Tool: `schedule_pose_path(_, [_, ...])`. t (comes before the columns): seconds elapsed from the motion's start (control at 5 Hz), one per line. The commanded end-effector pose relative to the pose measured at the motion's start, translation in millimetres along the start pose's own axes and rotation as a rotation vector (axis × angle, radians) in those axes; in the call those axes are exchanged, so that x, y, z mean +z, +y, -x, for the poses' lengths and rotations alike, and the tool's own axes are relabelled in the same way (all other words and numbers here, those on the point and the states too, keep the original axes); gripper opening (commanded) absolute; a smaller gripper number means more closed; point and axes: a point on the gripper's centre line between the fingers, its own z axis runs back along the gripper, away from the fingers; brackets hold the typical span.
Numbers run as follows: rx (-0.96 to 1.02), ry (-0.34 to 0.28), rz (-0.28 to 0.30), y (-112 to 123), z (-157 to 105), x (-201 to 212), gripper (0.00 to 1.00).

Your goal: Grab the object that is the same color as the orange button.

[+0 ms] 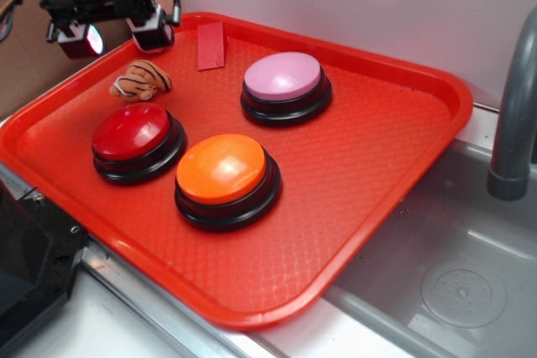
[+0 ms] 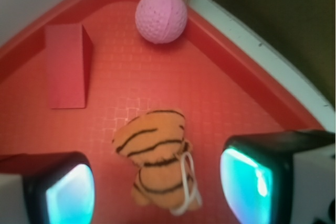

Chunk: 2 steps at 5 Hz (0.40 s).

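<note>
Three buttons (image 1: 222,169), one tiger (image 2: 155,161), one ball (image 2: 161,16)

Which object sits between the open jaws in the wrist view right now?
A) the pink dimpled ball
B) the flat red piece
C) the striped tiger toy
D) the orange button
C: in the wrist view the striped tiger toy lies in the gap between the two spread jaws, while the pink ball rests far off in the tray corner.

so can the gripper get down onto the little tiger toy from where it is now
Probably yes. The gripper hangs open above the tiger toy, which lies between the jaws in the wrist view. The pink ball and red piece lie apart from it, leaving the way down free.
</note>
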Motion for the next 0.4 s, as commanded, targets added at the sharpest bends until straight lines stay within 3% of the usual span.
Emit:
schedule_pose_path(0.0, [0.030,0.006,0.027,11.9,-3.6,-35.1,1.00])
schedule_pose_path(0.2, [0.038,0.064,0.053,14.8,-2.0,-42.3,0.85])
